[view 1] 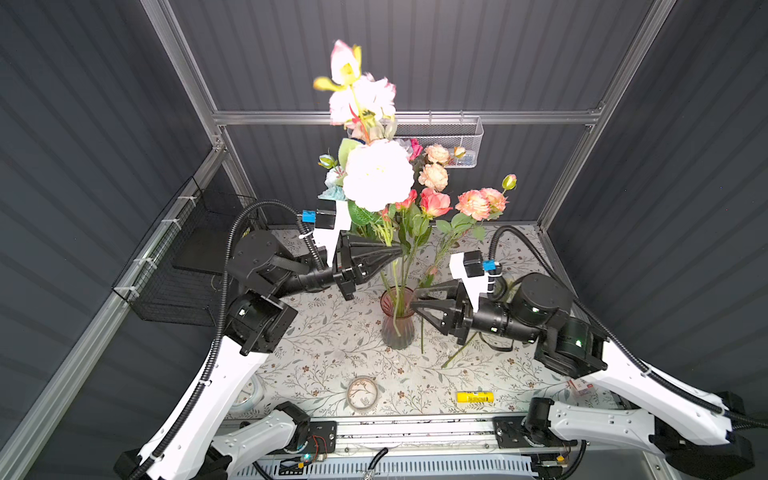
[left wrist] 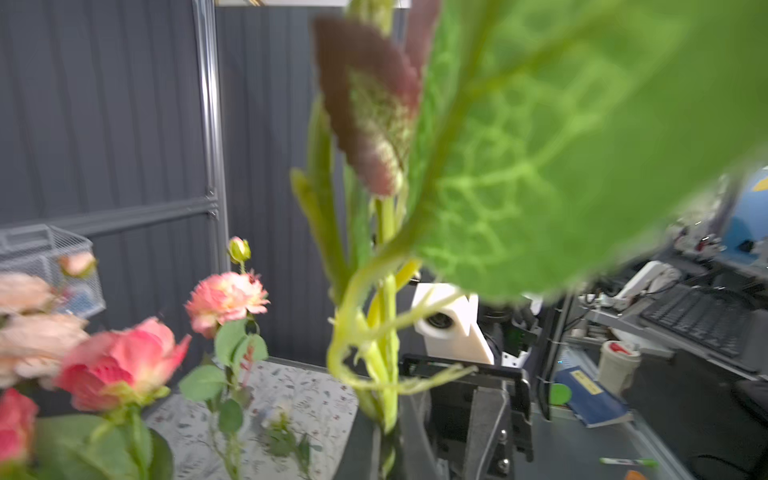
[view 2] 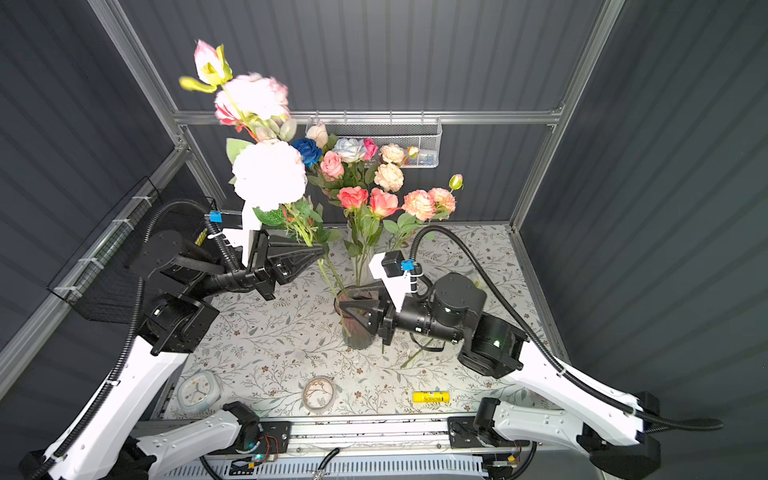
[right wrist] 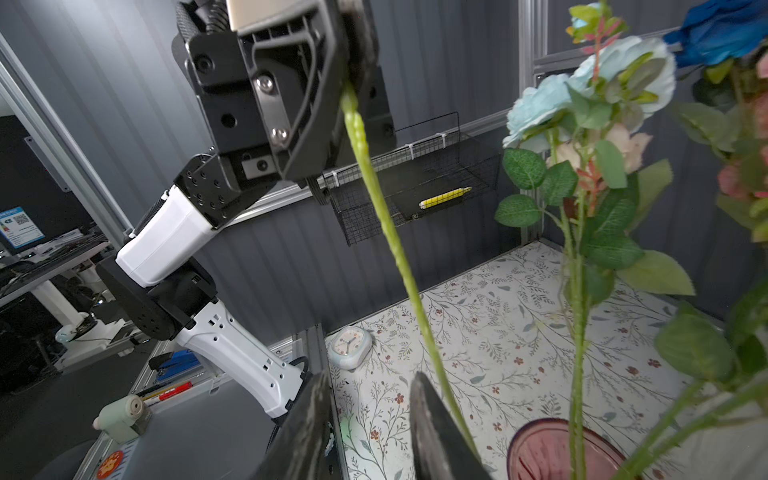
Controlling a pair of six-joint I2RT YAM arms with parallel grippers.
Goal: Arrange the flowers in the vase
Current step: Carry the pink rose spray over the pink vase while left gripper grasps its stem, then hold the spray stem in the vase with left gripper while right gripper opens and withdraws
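**A:** Which step is this?

**B:** Placing one stem, I'd say. The tall spray is a big white fabric peony on a pale green stem, with blurred pink-edged blooms above it. It hangs over the ribbed pink-tinted glass vase. The left tool is clamped on its stem above the vase's mouth. The stem's foot seems to be inside the mouth already.

**A:** And the other arm?

**B:** The right tool sits just beside the vase's rim, jaws apart with nothing between them. The stem passes just beside one finger.

**A:** What next?

**B:** Probably lowering the spray until it bottoms out, then letting go. It looks top-heavy, so it may lean.

**A:** Count for me.

**B:** One vase, two tools, one held spray. The other flowers stand in or against the vase:
- one deep blue rose
- one pale blue rose
- two coral roses
- two peach peonies
- two frilled peach-pink blooms with one bud

A few small ones behind the vase I can't count. Two stem ends seem to rest on the floral-print desk beside the vase, not in it. Farther from the vase, toward the arm bases, are one pale clock, one clear tape roll and one yellow tube.
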